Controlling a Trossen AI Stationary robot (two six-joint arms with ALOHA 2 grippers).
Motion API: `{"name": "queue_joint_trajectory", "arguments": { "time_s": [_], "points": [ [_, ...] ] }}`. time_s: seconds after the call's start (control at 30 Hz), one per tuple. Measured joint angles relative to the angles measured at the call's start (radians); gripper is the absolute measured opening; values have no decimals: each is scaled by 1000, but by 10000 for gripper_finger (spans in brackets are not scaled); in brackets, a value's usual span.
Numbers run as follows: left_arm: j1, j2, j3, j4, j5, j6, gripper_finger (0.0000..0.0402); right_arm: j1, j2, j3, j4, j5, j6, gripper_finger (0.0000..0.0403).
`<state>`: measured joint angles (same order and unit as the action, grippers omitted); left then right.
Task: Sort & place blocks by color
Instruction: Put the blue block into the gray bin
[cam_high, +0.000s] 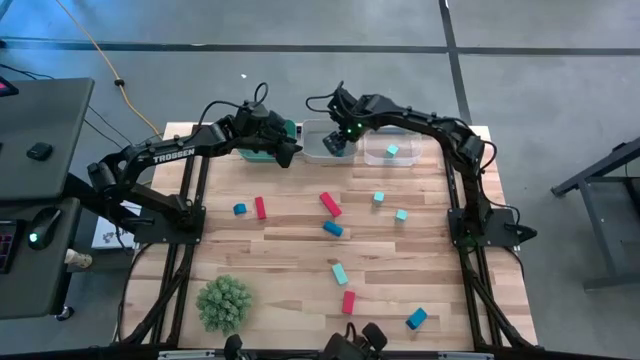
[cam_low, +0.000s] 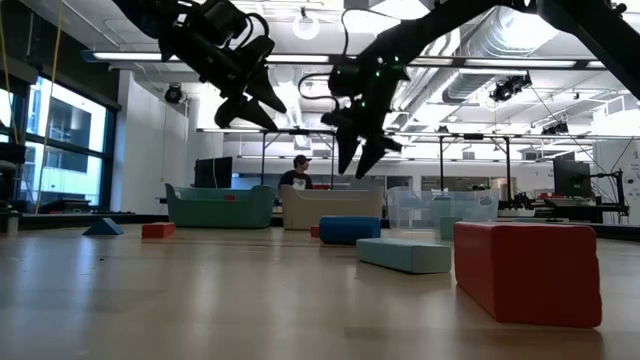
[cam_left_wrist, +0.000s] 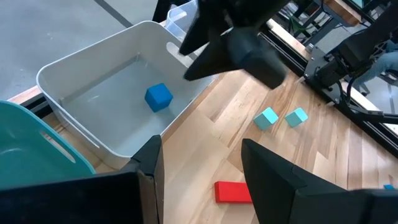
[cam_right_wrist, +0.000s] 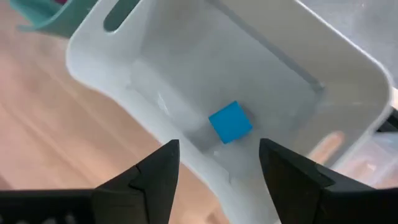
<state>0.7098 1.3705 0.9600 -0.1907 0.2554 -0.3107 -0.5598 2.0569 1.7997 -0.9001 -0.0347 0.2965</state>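
the blocks are split between the bins at the far edge of the table (cam_high: 300, 290) and the bare wood, where most of them lie loose: a small blue triangular block and a red bar (cam_high: 260, 207) toward the left, a red bar (cam_high: 330, 204) and a blue block (cam_high: 333, 229) mid-table, two small teal cubes (cam_high: 379, 198) further right, and a teal bar (cam_high: 340, 273), a red block (cam_high: 348, 301) and a blue block (cam_high: 416, 318) nearer the front. going left to right, the left gripper (cam_high: 283, 150) hangs over the teal bin (cam_left_wrist: 25, 149), its fingers spread and holding nothing; the risk i see here is crowding, since it sits close beside the right arm, and a careless swing by either could knock the two together or shove a bin. what the teal bin holds cannot be told, apart from a hint of red in the low view. the white bin (cam_right_wrist: 348, 81) next to it holds one blue cube (cam_right_wrist: 231, 122), resting on its floor. the right gripper (cam_right_wrist: 217, 165) hovers just above that bin, fingers apart and empty, straddling the near wall in its wrist view; dropping lower or pulling back flat could catch that wall and drag the bin. the clear bin (cam_high: 385, 156) on the right holds one teal cube (cam_high: 392, 151). a further risk is colour mix-up, since teal and blue pieces lie close together on the table.
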Motion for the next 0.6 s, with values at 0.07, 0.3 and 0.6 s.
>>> {"name": "queue_joint_trajectory", "arguments": {
  "time_s": [0.07,0.3,0.6],
  "points": [
    [0,0,0,0,0,0,136,12,-1,36,-57,8,-13,209],
    [0,0,0,0,0,0,136,77,-2,80,-173,17,-62,209],
    [4,0,0,-44,-2,34,136,179,-5,77,-366,198,-43,209]
  ]
}}
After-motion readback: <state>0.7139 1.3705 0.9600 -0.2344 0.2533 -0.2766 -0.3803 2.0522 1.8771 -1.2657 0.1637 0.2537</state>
